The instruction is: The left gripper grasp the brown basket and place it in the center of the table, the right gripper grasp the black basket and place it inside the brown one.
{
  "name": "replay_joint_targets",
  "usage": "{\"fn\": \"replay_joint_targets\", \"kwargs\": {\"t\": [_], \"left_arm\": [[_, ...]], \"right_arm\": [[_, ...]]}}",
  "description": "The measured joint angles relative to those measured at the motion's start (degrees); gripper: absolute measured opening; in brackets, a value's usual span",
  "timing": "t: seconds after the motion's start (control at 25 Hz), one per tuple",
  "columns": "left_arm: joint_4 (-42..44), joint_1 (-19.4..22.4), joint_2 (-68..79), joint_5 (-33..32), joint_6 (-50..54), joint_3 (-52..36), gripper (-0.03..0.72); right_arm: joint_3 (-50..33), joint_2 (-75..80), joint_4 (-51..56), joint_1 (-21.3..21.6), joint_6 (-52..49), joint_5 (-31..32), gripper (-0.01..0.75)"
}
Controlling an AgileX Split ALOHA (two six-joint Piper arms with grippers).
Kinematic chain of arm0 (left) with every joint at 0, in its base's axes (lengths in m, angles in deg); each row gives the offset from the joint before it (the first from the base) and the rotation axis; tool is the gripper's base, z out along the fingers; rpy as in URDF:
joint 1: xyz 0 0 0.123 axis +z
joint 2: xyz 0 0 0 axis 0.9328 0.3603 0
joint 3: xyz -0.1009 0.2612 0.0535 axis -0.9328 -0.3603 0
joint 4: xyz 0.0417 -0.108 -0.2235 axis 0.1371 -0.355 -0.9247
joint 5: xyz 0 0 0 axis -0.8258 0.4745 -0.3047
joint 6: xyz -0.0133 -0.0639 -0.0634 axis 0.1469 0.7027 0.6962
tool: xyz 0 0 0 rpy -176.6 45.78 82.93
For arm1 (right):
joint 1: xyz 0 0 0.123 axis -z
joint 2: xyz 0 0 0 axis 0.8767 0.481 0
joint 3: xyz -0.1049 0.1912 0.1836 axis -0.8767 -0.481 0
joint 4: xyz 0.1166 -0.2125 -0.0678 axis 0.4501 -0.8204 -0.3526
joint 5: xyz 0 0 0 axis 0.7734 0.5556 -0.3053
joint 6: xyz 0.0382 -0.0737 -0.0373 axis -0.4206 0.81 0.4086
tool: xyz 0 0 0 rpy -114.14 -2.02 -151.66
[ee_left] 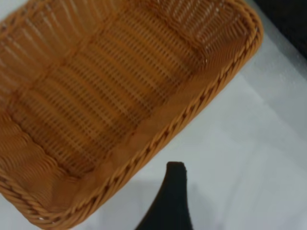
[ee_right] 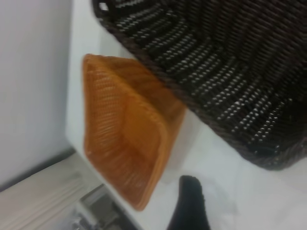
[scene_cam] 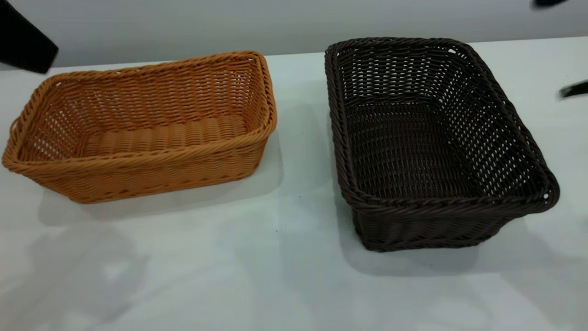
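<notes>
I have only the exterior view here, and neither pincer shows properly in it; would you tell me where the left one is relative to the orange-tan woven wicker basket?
Observer: In the left wrist view the left pincer is over the bare white tabletop. It is just outside the braided rim of the orange-tan rectangular wicker basket, not inside it.
Operator: Thank you. And where is the right one?
Observer: In the right wrist view the right pincer is also over the tabletop. It is outside the near-black rectangular wicker basket and apart from its rim.
</notes>
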Motion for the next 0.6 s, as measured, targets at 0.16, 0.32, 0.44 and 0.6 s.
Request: {"fn": "replay_joint_targets", "kwargs": {"t": [0.16, 0.32, 0.44, 0.6], "left_arm": [[0.1, 0.0, 0.2, 0.8, -1.1, 0.0, 0.627], [-0.3, 0.0, 0.2, 0.7, -1.2, 0.0, 0.627], [-0.5, 0.0, 0.2, 0.7, -1.2, 0.0, 0.627], [-0.5, 0.0, 0.2, 0.8, -1.2, 0.0, 0.627]], "right_arm": [[0.0, 5.6, 0.6, -8.1, -5.4, -6.4, 0.526], [0.0, 11.0, 2.7, -15.2, -10.4, -10.1, 0.526], [0.0, 13.8, 4.8, -19.2, -11.0, -12.2, 0.525], [0.0, 16.1, 6.7, -22.0, -12.7, -14.8, 0.525]]}}
